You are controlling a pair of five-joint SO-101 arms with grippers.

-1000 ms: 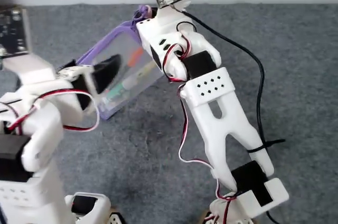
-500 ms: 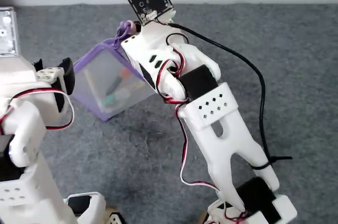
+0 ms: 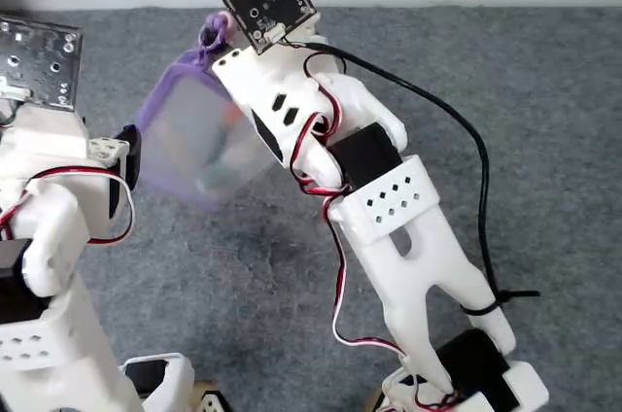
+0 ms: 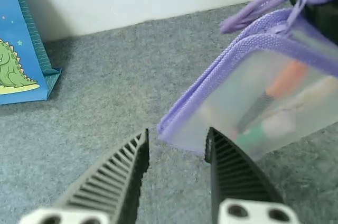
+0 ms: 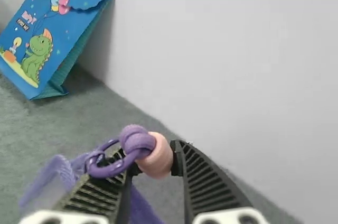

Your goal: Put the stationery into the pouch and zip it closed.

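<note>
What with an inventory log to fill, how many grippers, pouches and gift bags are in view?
2 grippers: left gripper, right gripper
1 pouch
1 gift bag
Total: 4

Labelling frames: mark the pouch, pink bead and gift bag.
pouch (image 4: pixel 251 94), left wrist view, clear side panel.
pink bead (image 5: pixel 157 155), right wrist view, bead's middle.
gift bag (image 5: pixel 53 28), right wrist view, front face.
</note>
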